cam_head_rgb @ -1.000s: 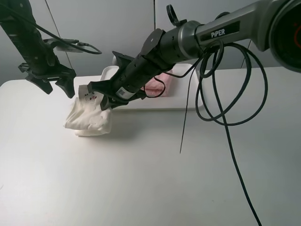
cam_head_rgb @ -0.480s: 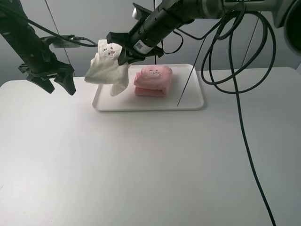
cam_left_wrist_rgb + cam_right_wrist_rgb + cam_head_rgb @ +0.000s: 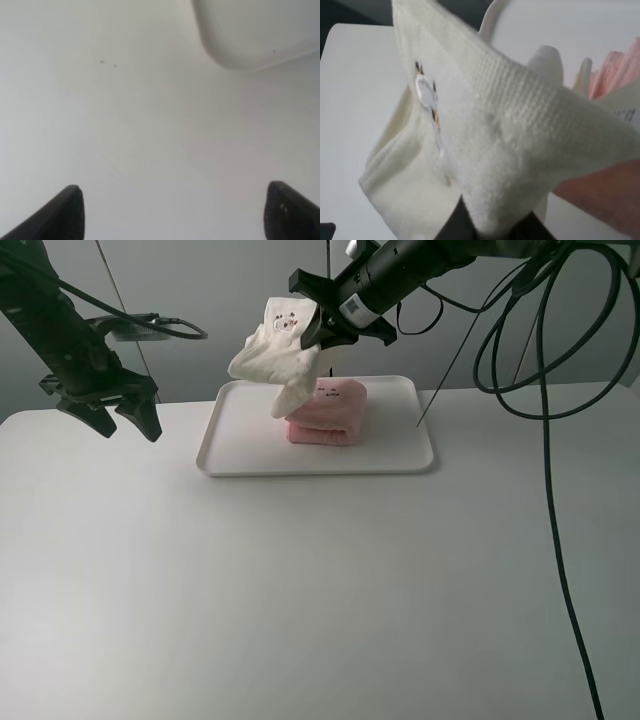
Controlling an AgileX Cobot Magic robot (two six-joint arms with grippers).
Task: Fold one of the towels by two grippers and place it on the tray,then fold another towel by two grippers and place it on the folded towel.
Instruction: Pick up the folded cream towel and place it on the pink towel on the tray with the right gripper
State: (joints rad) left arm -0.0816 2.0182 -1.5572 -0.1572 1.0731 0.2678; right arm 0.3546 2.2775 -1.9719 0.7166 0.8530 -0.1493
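Jaws of the right gripper (image 3: 325,332) clamped on the cream towel (image 3: 278,352), carrying it in the air over the tray (image 3: 400,458).

Second half of the task by the look of it: pink towel (image 3: 328,413) lay folded on the tray on the desk (image 3: 320,590), and the cream one hung bunched from the right jaws, above and just left of the pink one, not touching it that I could tell. Left gripper (image 3: 112,418) stood off over the desk, left of the tray, jaws spread wide and holding nothing. Judged next move: bring the cream towel squarely over the pink stack, lower until it rests there, then let go. Cream towel looked loosely gathered, so it might sag or slide off one side unless set down centred.
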